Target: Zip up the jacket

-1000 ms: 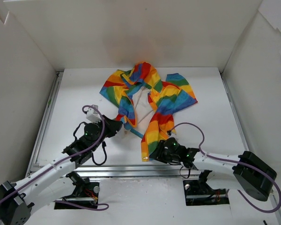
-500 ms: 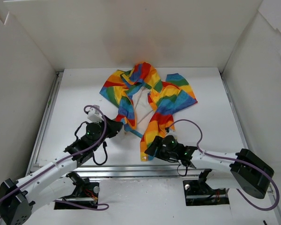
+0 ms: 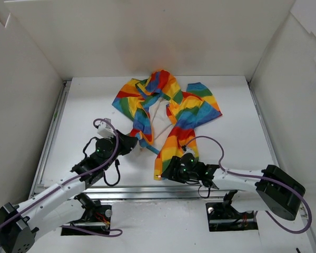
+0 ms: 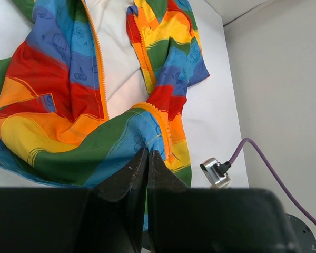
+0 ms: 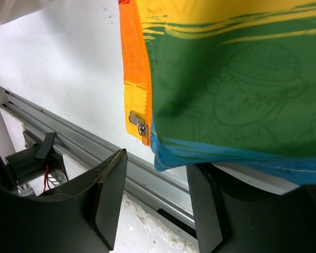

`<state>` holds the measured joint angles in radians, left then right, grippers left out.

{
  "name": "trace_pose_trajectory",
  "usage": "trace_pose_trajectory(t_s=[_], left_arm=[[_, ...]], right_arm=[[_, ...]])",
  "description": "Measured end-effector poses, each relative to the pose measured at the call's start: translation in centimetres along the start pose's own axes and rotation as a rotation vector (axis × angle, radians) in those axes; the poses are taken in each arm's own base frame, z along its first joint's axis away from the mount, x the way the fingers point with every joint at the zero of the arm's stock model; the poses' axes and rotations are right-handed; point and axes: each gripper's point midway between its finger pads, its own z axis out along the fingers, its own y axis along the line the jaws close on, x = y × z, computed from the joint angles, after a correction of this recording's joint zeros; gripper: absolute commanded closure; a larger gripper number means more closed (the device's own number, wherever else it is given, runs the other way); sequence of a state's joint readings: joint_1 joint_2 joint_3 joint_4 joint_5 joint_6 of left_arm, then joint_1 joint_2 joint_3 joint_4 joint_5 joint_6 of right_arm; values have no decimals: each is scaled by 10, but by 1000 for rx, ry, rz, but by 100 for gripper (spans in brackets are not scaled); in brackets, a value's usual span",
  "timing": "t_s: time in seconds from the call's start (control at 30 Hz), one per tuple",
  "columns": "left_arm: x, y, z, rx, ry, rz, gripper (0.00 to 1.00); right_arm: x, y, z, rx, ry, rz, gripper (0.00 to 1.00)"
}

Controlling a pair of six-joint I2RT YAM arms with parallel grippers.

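The rainbow-striped jacket [image 3: 171, 108] lies open on the white table, its white lining showing between the two orange zipper edges [image 4: 98, 79]. My left gripper [image 3: 136, 141] is shut, its tips [image 4: 147, 153] pinching the blue-green hem fabric of the jacket [image 4: 68, 105] beside one zipper edge. My right gripper [image 3: 167, 171] is open at the bottom corner of the other front panel. In the right wrist view the green and blue hem [image 5: 226, 79] drapes over one finger [image 5: 203, 205]. The metal zipper end [image 5: 141, 125] on its orange tape sits just above the gap [image 5: 157, 161].
A grey metal rail [image 3: 147, 191] runs along the table's near edge, right under the right gripper [image 5: 89, 150]. White walls close in the left, right and back. A metal connector [image 4: 216, 171] with a purple cable sits right of the left fingers.
My right gripper slid left along the near edge, and the bottom of that front panel shifted left with it. The left gripper stayed shut in place.
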<state>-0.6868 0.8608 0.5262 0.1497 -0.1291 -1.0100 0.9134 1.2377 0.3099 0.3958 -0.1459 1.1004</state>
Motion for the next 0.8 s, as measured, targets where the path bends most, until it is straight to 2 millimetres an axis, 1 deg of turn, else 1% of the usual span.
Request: trace_pose_trajectory(t_s=[0.03,0.1,0.13,0.17,0.23,0.3,0.33,0.4,0.5,0.63,0.73,0.77,0.8], left_arm=[[0,0,0,0,0,0,100],[-1,0,-1,1,-1,-1,100],[-1,-1,-1,2,-2,-1,100],[-1,-1,-1,2,-3,-1,100],[-1,0,-1,0,-3,0,100],[-1,0,-1,-1,-3,0,100],[-1,0,-1,-1,-3,0,100],[0,1,-1,-5,0,1,100],[1,2,0,-10,4,2,100],[4,4,1,-15,13,0,100],[4,3,2,-10,19,-18,100],[3,3,2,-8,20,-24,100],[3,2,2,-6,20,-29,100]], right_arm=[[0,2,0,-1,2,-2,53],[-1,3,2,5,2,-3,59],[-1,3,3,10,3,-2,63],[-2,2,5,17,2,-3,76],[-2,-2,9,42,2,-2,83],[-5,-1,14,52,-3,1,88],[-6,0,16,54,-5,2,93],[-8,1,21,55,-10,1,99],[-10,5,24,42,-19,1,100],[-13,3,22,38,-39,-16,100],[-18,-4,11,27,-68,-47,100],[-23,-2,6,10,-86,-58,100],[-30,4,-1,-18,-107,-68,100]])
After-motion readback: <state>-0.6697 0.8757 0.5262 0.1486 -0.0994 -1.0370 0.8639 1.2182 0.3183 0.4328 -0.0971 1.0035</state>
